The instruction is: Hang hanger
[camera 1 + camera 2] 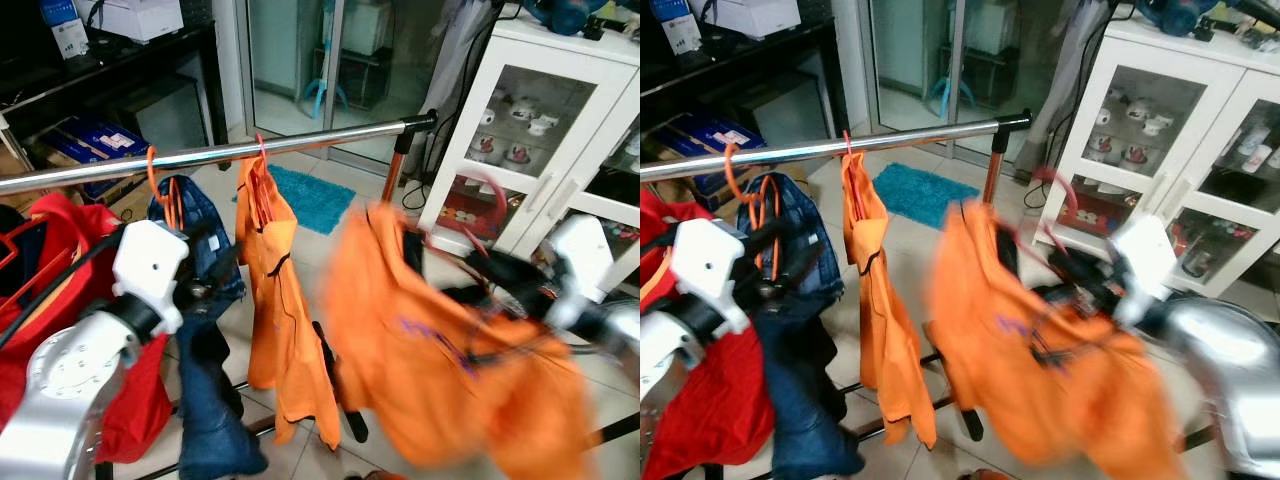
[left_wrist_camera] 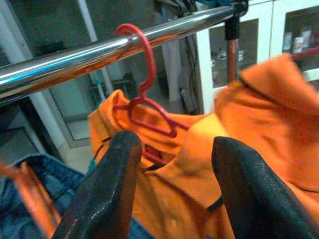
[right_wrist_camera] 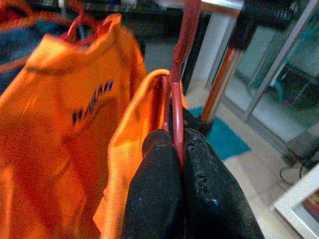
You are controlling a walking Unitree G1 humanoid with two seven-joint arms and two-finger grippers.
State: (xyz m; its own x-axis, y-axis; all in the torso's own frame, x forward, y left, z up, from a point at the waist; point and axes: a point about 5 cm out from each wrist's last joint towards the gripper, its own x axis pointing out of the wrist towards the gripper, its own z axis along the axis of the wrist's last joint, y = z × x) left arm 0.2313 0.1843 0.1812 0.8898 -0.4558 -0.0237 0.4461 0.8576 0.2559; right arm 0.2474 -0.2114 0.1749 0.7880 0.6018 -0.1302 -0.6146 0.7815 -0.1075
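A steel clothes rail [image 1: 300, 143] runs across the scene on a copper-coloured post [image 1: 396, 168]. An orange shirt on a red hanger [image 2: 144, 89] hangs from the rail, beside blue jeans [image 1: 195, 330] on an orange hanger. My right gripper [image 3: 177, 149] is shut on the neck of a red hanger [image 3: 180, 74] carrying a second orange shirt [image 1: 440, 370]. That shirt is blurred and sits below the rail, right of the post. My left gripper [image 2: 172, 169] is open, just under the rail and in front of the hung orange shirt [image 1: 280, 300].
A red garment [image 1: 60, 300] hangs at the far left. A white glass-door cabinet [image 1: 540, 150] stands at the right, close behind the held shirt. A teal mat [image 1: 310, 197] lies on the tiled floor beyond the rail. Dark shelving [image 1: 110, 80] is at the back left.
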